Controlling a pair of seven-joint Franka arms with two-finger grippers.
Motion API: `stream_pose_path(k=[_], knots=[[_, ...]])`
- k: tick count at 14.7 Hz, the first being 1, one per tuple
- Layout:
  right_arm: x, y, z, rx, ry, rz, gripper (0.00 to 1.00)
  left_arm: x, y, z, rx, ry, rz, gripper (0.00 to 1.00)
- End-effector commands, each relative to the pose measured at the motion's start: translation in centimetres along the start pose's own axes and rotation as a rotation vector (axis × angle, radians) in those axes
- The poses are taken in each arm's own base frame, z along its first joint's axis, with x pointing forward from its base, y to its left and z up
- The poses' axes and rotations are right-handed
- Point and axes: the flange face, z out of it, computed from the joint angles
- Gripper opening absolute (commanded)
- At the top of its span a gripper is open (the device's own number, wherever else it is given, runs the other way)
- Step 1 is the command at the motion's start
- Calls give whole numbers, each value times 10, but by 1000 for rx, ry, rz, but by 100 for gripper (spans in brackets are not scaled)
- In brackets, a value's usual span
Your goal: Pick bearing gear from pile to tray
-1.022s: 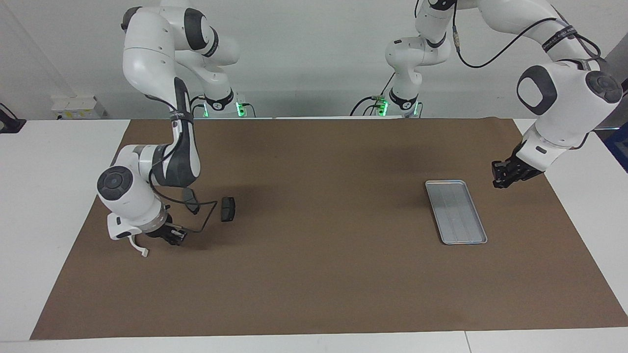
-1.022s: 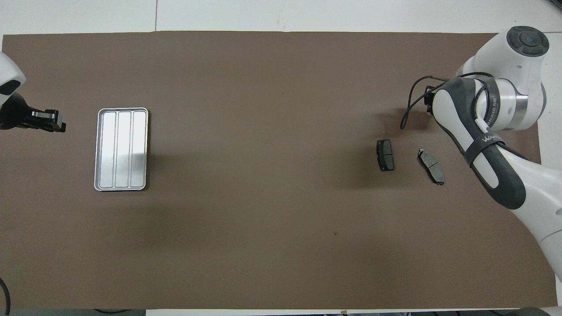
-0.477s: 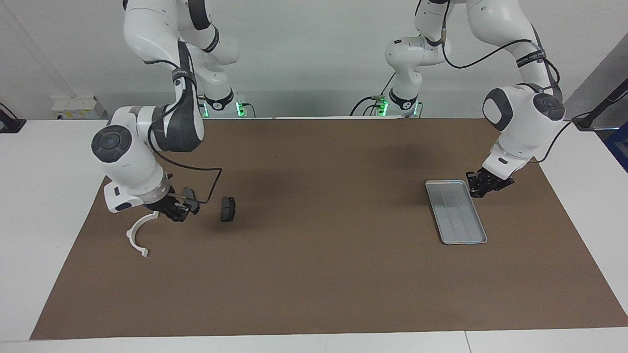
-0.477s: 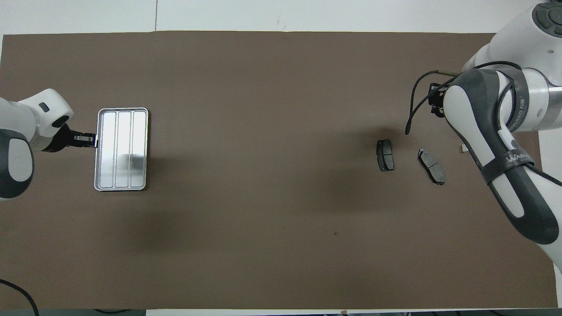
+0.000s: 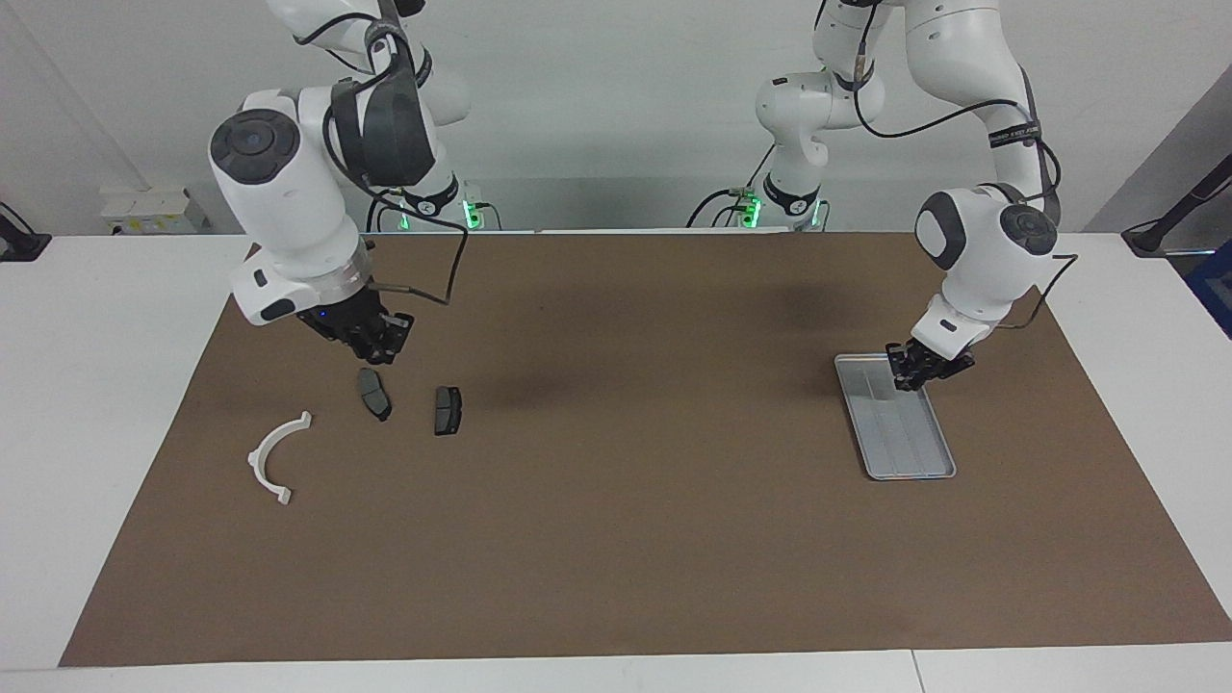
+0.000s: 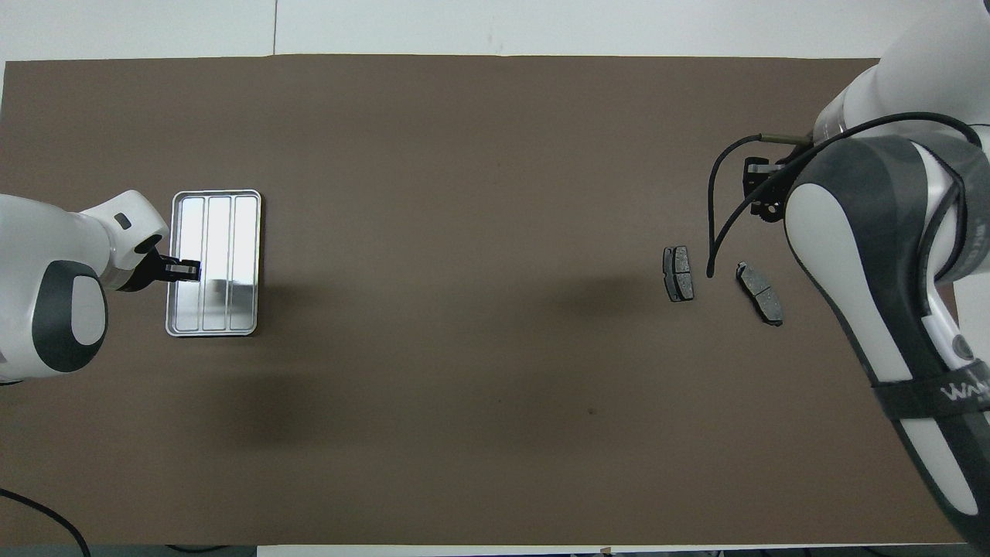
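In the facing view, the right gripper hangs in the air over the brown mat, above the pile at the right arm's end of the table. Its fingers look nearly closed; whether a small part sits between them cannot be told. Below it lie two dark grey pads: one pad almost under the gripper, the other pad just beside it toward the middle of the table. The white arc rests well apart from them, farther from the robots and closer to the mat's edge. At the left arm's end, the left gripper is over the tray, above the middle of the tray's outer long side. Its fingertips are a little apart, most likely holding a small part that is hard to make out.

In the overhead view, the left gripper reaches in over the rim of the tray, its tip above the ridged floor, fingers a little apart. The tray's floor shows no part that can be made out. The right gripper is largely hidden by its own arm and cable, so its fingers cannot be judged here. The two pads lie side by side on the mat. The white arc is covered by the right arm.
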Motion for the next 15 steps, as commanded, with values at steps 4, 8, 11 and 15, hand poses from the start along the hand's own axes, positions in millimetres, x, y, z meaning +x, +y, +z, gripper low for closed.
stream_pose_path(k=[4,8,11,15], knots=[[-48,-87,-18,28,25,118,0,-19,11,15,-7,14,-20,1],[-77,-138,-20,103,-8,171,0,-26,12,24,-7,12,-22,1],[-108,-191,-12,117,5,180,0,-30,13,29,-8,1,-19,1],[-135,-245,20,115,2,178,0,-35,14,36,-7,3,-20,1]])
